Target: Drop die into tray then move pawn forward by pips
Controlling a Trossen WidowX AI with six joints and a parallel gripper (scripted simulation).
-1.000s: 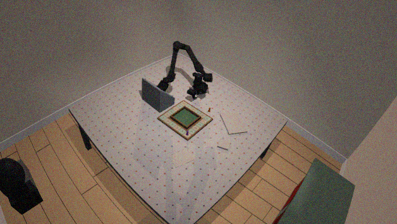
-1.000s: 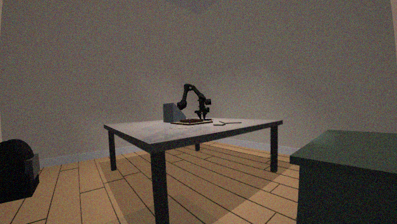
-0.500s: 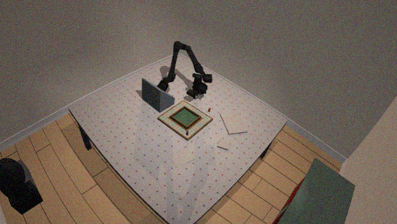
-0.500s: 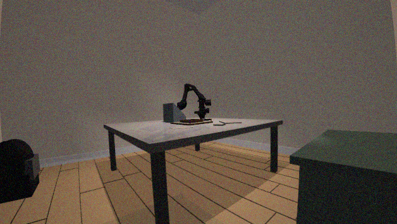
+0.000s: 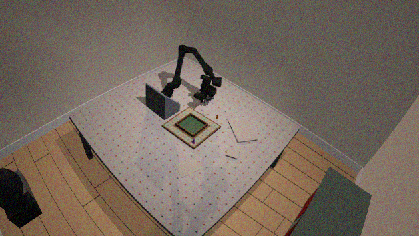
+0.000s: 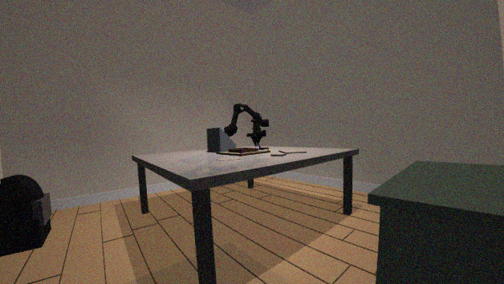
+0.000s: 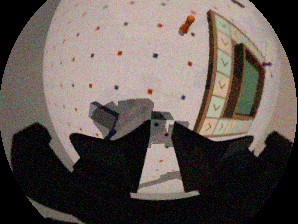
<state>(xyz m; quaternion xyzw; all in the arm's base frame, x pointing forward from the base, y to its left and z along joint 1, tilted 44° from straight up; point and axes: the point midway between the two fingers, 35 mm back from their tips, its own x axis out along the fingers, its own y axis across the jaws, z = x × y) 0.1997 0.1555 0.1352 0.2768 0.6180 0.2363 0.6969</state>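
Note:
My gripper [image 5: 207, 100] [image 6: 258, 145] [image 7: 160, 123] points down at the table beside the board. It is shut on the die [image 7: 160, 134], which shows grey in shadow between the fingertips; its top pips cannot be read. The board [image 5: 208, 134] [image 7: 216, 107] lies flat, with arrowed squares around the dice tray [image 5: 192, 124] [image 7: 251, 85]. The tray's green floor shows no die. A purple pawn [image 5: 193, 141] [image 7: 267, 64] stands on the board's near corner in the top view.
An orange pawn-like piece [image 5: 217, 117] [image 7: 187, 24] stands on the table beside the board. A dark block [image 7: 104, 115] lies near the left finger in the wrist view. A grey-blue upright panel [image 5: 157, 101] [image 6: 213, 140] stands by the arm's base. Thin pale cards [image 5: 233, 131] lie right of the board.

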